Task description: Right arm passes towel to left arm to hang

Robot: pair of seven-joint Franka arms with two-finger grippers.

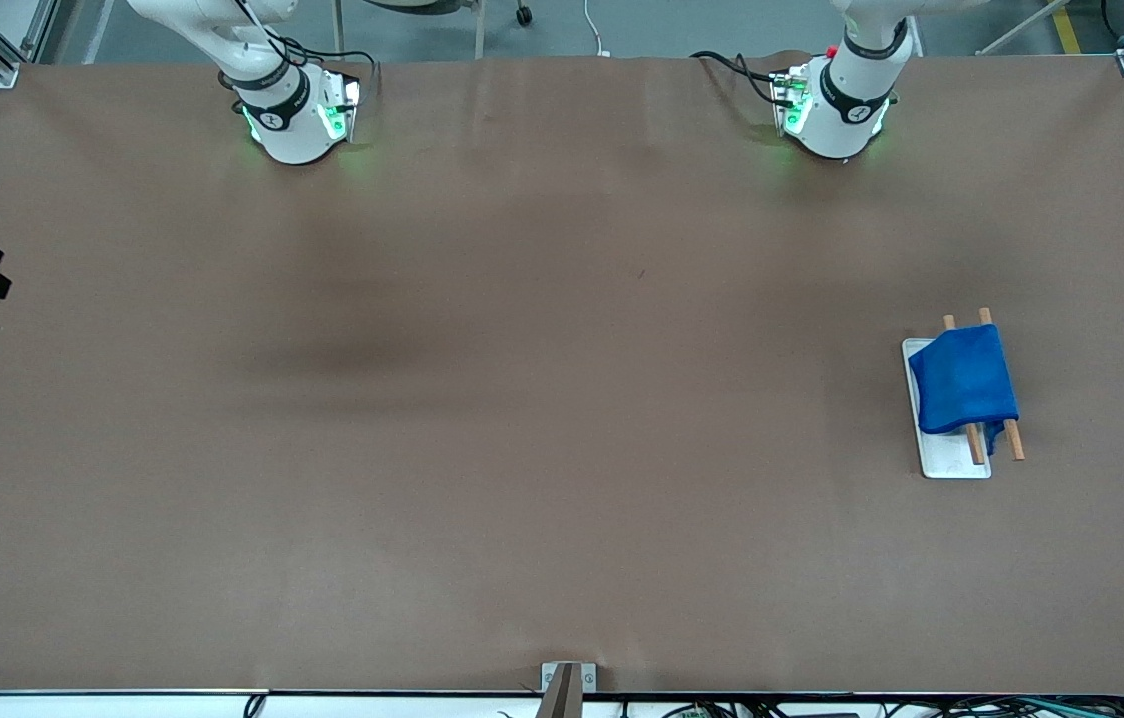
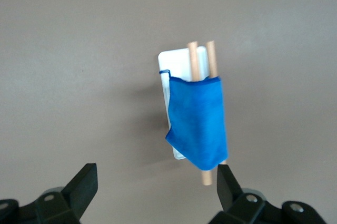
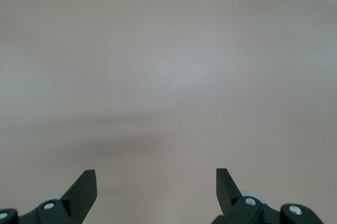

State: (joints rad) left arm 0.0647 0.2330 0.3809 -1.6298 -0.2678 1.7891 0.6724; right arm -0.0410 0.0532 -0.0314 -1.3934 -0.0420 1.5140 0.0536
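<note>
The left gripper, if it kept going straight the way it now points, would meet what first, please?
Probably the bright blue cloth towel draped over the wooden-rod rack; the open left gripper looks down on it, though depth is unclear.

Soft cloth towel (image 1: 963,380), seemingly wooden rods (image 1: 1013,438)

A small rack of two light wooden dowel rods (image 1: 1013,439) on a flat white rectangular base plate (image 1: 950,461) is sitting on the brown matte tabletop (image 1: 522,399), toward the left arm's end of the table. The rods are lying parallel, just beside each other, above the plate.
</note>
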